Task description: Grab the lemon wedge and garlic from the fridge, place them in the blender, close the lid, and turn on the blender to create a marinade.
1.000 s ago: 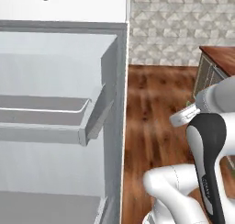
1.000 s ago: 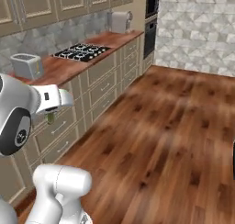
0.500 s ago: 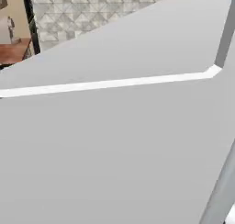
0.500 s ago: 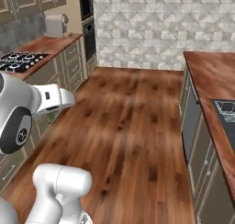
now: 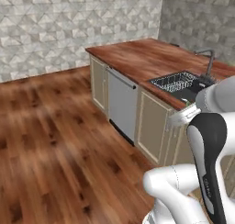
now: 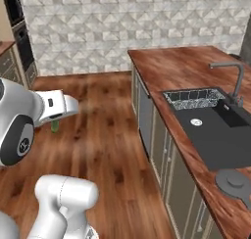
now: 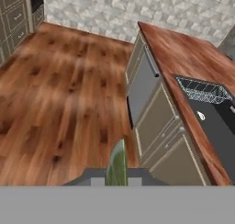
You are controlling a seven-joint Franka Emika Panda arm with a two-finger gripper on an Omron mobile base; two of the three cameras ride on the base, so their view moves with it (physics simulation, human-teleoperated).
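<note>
**Item: transit stage, marinade task. Listed left to right.**

1. Wall oven, dark, set in tall cabinets at the far left of the right base view. Not part of the task.
2. Floor, brown planks, running back to a grey tiled wall.
3. Claw, carried above the floor and well apart from the cabinets. Its two dark tips are drawn together on the lemon wedge, a thin yellow-green sliver standing upright between them.
4. Dishwasher, a grey panel with a bar handle, set in the cabinet run below the worktop.
5. Counter, red-brown wood, running away from the camera.
6. Dish rack, wire mesh, at the far end of the sink, a dark basin let into the counter.
7. Faucet, a grey gooseneck on the far side of the sink.
8. Lid, by its look: a round dark-grey disc lying flat on the counter just beside the near end of the sink.

**Step in hand (judged):** the first ingredient is on its way from the fridge to the blender.

**Next move calls for (judged):** bringing the base up to the blender, holding the grip firm on so small a piece, centring the wedge over the jar mouth, then parting the tips. The garlic would then need its own trip.
</note>
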